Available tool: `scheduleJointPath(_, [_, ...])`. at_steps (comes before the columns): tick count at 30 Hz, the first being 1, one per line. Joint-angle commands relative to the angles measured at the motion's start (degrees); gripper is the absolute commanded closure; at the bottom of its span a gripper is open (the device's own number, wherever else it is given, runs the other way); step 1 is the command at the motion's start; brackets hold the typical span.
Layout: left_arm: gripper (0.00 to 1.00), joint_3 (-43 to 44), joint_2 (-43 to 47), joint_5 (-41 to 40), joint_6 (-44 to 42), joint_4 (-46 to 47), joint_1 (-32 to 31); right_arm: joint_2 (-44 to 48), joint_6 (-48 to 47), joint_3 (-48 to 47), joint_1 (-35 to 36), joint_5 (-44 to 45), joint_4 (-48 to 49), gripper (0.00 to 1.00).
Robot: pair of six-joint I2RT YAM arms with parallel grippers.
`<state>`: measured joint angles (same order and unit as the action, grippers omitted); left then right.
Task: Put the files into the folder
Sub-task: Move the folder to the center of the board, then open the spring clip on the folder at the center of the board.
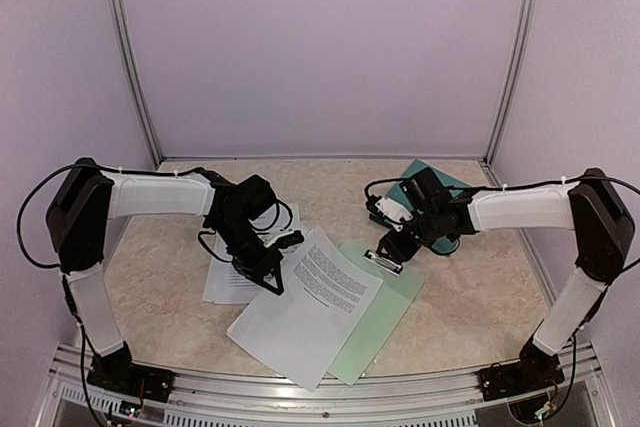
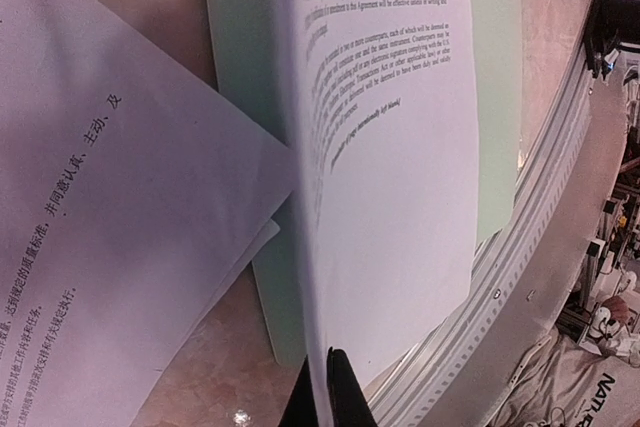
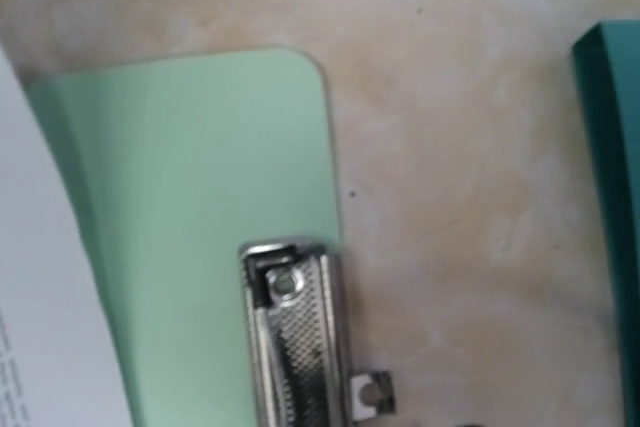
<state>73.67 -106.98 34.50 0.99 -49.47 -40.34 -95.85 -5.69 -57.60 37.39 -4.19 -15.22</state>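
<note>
One of the files, a white printed sheet point(image 1: 310, 302), lies slanted across a pale mint-green clipboard point(image 1: 390, 307). My left gripper point(image 1: 270, 277) is shut on that sheet's left edge. In the left wrist view the black fingertips point(image 2: 350, 392) pinch the sheet point(image 2: 400, 147), which stands lifted on edge. More sheets point(image 1: 228, 282) lie under the left arm, one with Chinese text point(image 2: 100, 197). The dark teal folder point(image 1: 440, 187) lies behind my right arm, and its edge point(image 3: 615, 197) shows in the right wrist view. My right gripper point(image 1: 398, 245) hovers over the clipboard's silver clip point(image 3: 295, 337); its fingers are hidden.
The clipboard point(image 3: 200, 197) lies flat on the beige table point(image 3: 450, 147), with a sheet corner point(image 3: 40, 327) over its left side. A metal rail point(image 2: 520, 277) runs along the table's near edge. Pale lavender walls enclose the back and both sides.
</note>
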Motion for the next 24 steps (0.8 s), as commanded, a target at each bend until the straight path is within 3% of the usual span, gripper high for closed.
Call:
scheduleJointPath(1, [1.0,0.38,0.59,0.82,-0.82,-0.43,-0.53,-3.48,-1.61,-1.77,0.2,1.82,-3.77,0.32])
scheduleJointPath(3, [1.0,0.42,0.4,0.85,-0.82,-0.45,-0.58,-5.35,-1.93,-2.51,-0.49,0.75,-3.7,0.28])
scheduleJointPath(11, [1.0,0.35,0.1,0.75,-0.82,-0.39,-0.65,-9.85,-3.75,-4.97,-3.22,-4.54,-4.24,0.35])
scheduleJointPath(18, [1.0,0.49,-0.54,0.49,-0.82,-0.36,-0.62,-11.31,-4.4,-4.8,-4.42,-7.56,-3.8,0.48])
scheduleJointPath(24, [1.0,0.43,-1.1,1.02,-0.82,-0.27,-0.37,-12.53,-4.56,-4.88,-4.67,-8.29,-3.5,0.66])
